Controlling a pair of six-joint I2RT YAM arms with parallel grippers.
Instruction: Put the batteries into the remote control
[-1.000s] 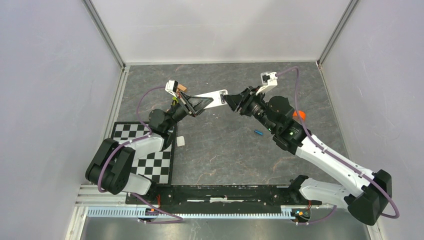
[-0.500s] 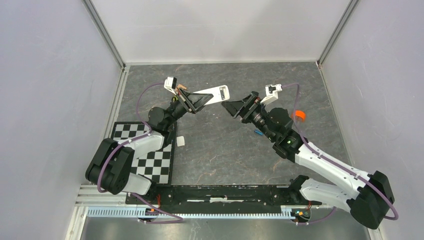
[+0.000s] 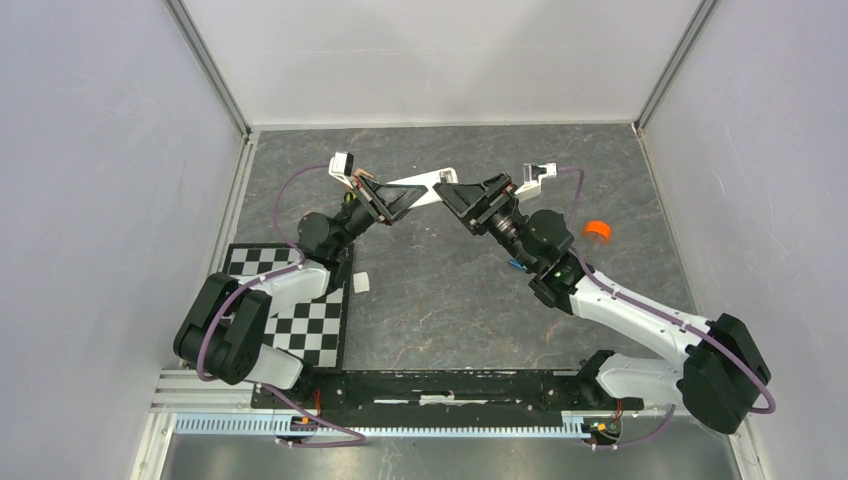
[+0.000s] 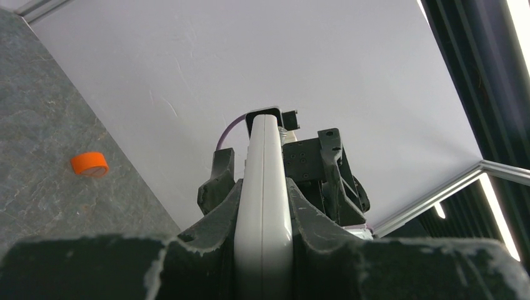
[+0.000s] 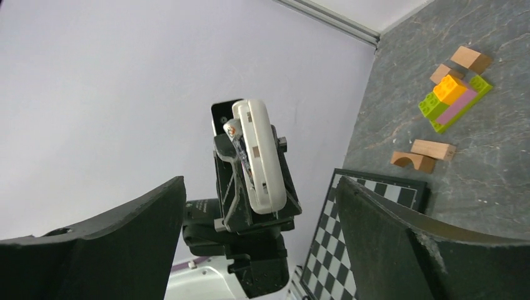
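Observation:
My left gripper point(image 3: 403, 198) is shut on the white remote control point(image 3: 424, 191) and holds it above the table, its far end pointing right. In the left wrist view the remote point(image 4: 264, 187) stands edge-on between my fingers. My right gripper point(image 3: 456, 193) is open and empty, right at the remote's far end. In the right wrist view its two fingers stand wide apart on either side of the remote point(image 5: 259, 156). The blue battery point(image 3: 517, 266) lies on the table, partly under my right arm. The purple battery is not in view.
An orange round cap point(image 3: 597, 229) lies to the right. A small white piece point(image 3: 360, 283) lies beside the checkerboard point(image 3: 300, 320). Toy bricks point(image 5: 453, 94) and wooden blocks point(image 5: 431, 153) lie at the back left. Walls enclose the table.
My right gripper drew back from the remote's end, then swung up and left to it again, its wrist turned. The left gripper raised the remote slightly.

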